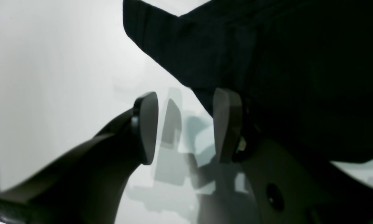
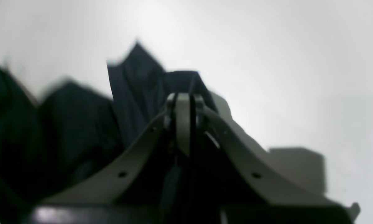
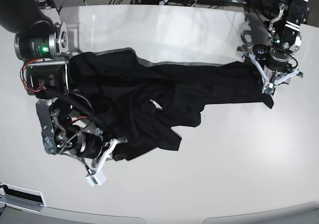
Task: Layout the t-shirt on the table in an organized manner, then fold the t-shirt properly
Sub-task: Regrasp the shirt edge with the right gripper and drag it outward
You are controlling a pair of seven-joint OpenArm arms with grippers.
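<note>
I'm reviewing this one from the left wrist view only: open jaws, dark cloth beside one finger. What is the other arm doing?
Observer: The right gripper is shut on the t-shirt, with dark cloth pinched at its tips.
Operator: Where on the garment?
Observer: In the base view it grips the bunched end, near the front edge of the table; the left gripper sits at the opposite, stretched-out end.
Operator: Is it laid flat?
Observer: No, it lies crumpled and twisted between the two arms.

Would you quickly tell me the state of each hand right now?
Left hand: open, at the t-shirt edge, gripping nothing.
Right hand: closed on the t-shirt.
</note>
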